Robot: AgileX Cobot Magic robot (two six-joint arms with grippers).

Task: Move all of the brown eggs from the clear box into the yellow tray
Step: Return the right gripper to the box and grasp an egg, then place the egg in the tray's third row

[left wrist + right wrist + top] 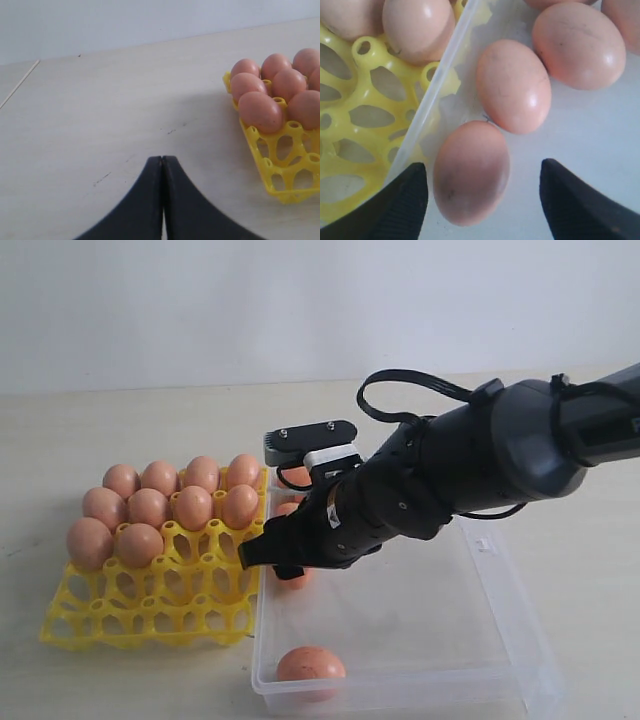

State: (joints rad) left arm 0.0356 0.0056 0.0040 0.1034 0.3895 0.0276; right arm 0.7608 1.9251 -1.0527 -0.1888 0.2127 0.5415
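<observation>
The yellow tray [150, 610] sits at the left with several brown eggs [165, 505] filling its far cups. To its right lies the clear box [505, 585]. One egg [310, 664] rests at the box's near edge, and others [295, 477] peek out behind the right arm. My right gripper [270, 555] is low in the box by its left wall. It is open [482, 172], with an egg [472, 172] lying between the fingers but not gripped. Two more eggs [514, 85] lie just beyond it. My left gripper [162, 159] is shut and empty over bare table beside the tray [280, 170].
The box wall [440, 85] runs close beside one right fingertip [412, 182], with the tray [350, 130] just outside it. The tray's near cups [190, 590] hold nothing. The box floor to the right [420, 610] is bare. Pale table surrounds both containers.
</observation>
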